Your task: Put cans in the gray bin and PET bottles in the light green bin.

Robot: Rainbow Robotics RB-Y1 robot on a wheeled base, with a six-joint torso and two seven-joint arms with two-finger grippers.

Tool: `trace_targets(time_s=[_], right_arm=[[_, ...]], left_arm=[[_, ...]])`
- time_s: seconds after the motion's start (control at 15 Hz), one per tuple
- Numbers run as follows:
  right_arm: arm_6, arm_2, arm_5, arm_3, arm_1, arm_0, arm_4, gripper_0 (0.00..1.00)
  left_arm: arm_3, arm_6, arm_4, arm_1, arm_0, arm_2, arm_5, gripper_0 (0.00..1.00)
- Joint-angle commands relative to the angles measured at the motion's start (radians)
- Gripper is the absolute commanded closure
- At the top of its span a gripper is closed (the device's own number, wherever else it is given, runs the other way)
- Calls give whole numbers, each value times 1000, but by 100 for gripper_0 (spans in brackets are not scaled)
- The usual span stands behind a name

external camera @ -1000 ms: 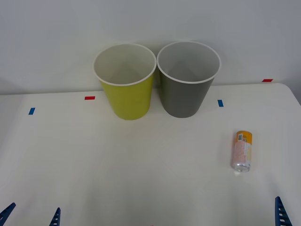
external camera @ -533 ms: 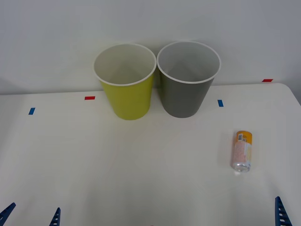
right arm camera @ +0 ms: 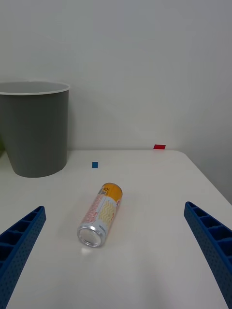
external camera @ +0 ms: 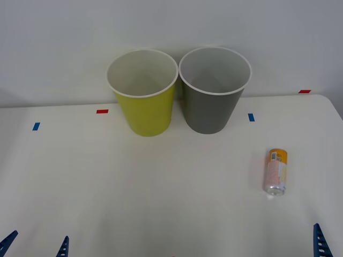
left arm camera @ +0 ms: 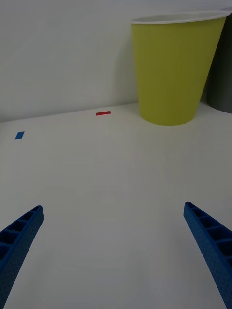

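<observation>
Can [external camera: 276, 172] lies on surface [external camera: 161, 187], right of gray bin [external camera: 211, 107]. Right pincer [right arm camera: 116, 256] wide open, empty; left pincer [left arm camera: 113, 256] likewise.

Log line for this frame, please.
left gripper open, idle | right gripper open before lying pink-orange metal can | gray bin empty

Bright, even light, soft faint shadows, no glare, everything sharp.
</observation>
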Motion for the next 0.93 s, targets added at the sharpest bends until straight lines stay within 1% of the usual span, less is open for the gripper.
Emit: trace_targets(time_s=[0.07, 0.67, 0.73, 0.8, 0.93], right_arm=[[0, 0, 0, 0, 0, 0, 0, 0], [0, 0, 0, 0, 0, 0, 0, 0], [-3, 11, 14, 12, 9, -11, -3, 0], [2, 12, 25, -9, 9, -11, -18, 0], [11, 21, 87, -77, 5, 8, -44, 0]], left_arm=[[0, 0, 0, 0, 0, 0, 0, 0], [0, 0, 0, 0, 0, 0, 0, 0], [0, 0, 0, 0, 0, 0, 0, 0], [0, 0, 0, 0, 0, 0, 0, 0], [0, 0, 0, 0, 0, 0, 0, 0]])
